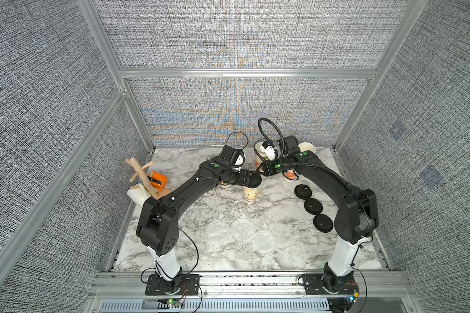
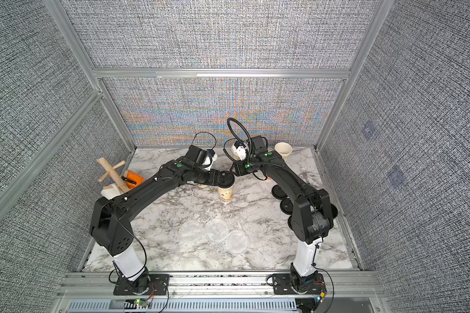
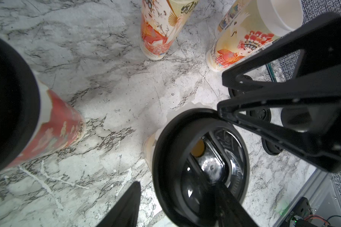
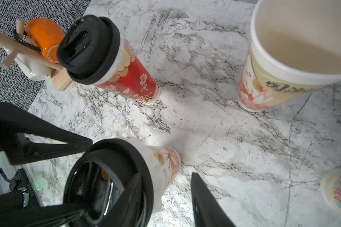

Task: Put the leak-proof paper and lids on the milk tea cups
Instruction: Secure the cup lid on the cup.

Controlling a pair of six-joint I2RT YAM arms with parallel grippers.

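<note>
Marble-patterned table [image 1: 228,260] in a booth with grey fabric walls. 2 black arms reach in from the near edge and meet over 1 cup [image 1: 250,195] in the middle. That cup wears a black lid [image 3: 201,167], and a white edge of paper [image 4: 150,157] sticks out from under the lid's rim.

The left gripper [image 3: 163,171] has its jaws parted. 1 finger lies across the lid top and the other hangs just beside the cup, clear of it. The right gripper [image 4: 166,174] comes in from the opposite side with its jaws also apart. It has 1 finger on the lid and the other beside the cup wall, with table showing between. Neither gripper clamps anything.

3 more discs [image 1: 242,229] lie flat on the table nearer the arm bases, close together in a loose row and well apart from every cup. A red cup [image 4: 134,78], lidded, stands left of the middle cup. An open cup [image 2: 282,151] stands at the far right. 3 spare lids [image 1: 313,206] lie in a line on the right. A wooden mug tree [image 1: 141,173] stands at the left edge.
</note>
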